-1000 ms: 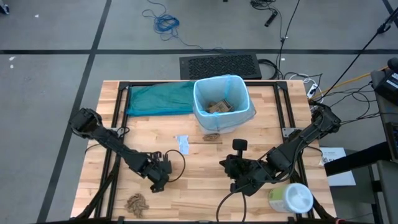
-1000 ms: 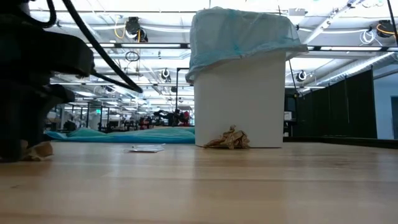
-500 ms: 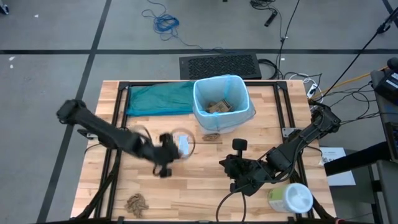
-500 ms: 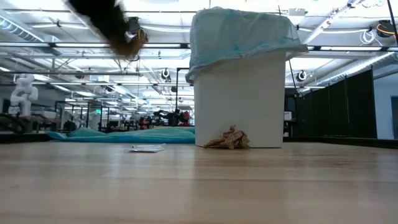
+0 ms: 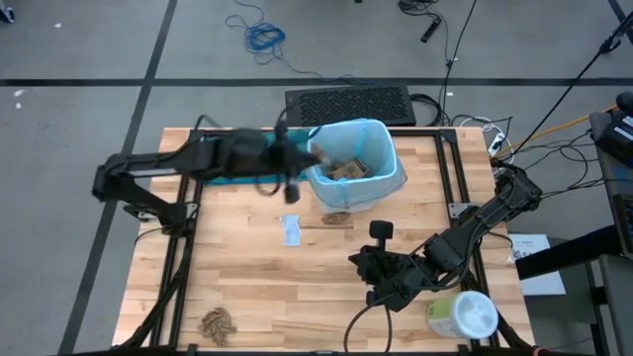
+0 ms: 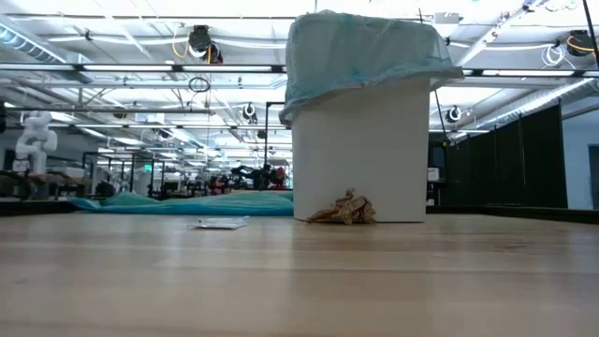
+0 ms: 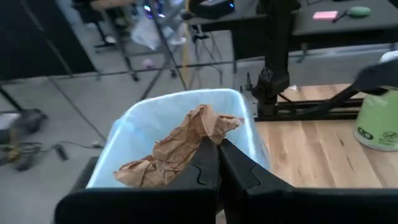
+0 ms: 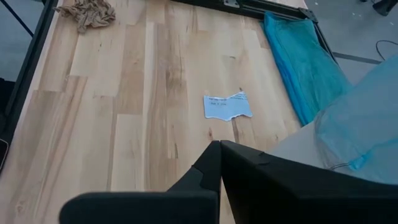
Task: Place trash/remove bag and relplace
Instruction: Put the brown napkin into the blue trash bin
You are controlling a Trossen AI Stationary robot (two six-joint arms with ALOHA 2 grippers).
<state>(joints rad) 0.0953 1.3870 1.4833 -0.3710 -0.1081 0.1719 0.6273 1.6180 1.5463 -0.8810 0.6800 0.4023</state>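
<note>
A white bin (image 5: 354, 166) lined with the light-blue bag (image 7: 130, 134) stands at the table's far middle, brown paper (image 5: 346, 170) lying inside it. My left gripper (image 7: 217, 152) hovers at the bin's left rim (image 5: 309, 163), shut on a crumpled brown paper wad (image 7: 177, 152). Trash lies on the table: a brown wad (image 5: 337, 218) against the bin's near side, a white scrap (image 5: 290, 230), and a brown wad (image 5: 218, 322) near the front left. My right gripper (image 8: 219, 147) waits shut above the table's near right (image 5: 361, 265). My left gripper pinches the brown wad between its two fingers at the wad's near edge (image 7: 200, 142). The fingers reach in from the table's left, slanting slightly down. The wad is lifted clear and juts out ahead of the fingertips over the bin's opening.
A darker teal bag (image 5: 247, 158) lies flat at the far left beside the bin. A white-and-green wipes tub (image 5: 462, 316) stands at the near right corner. Bare wood stretches between the scrap and the front edge.
My left gripper has risen from the table's near left, swung toward the far edge and the bin, and tipped from pointing down to nearly level. A brown wad that lay beside it has gone up with it, clear of the table.
</note>
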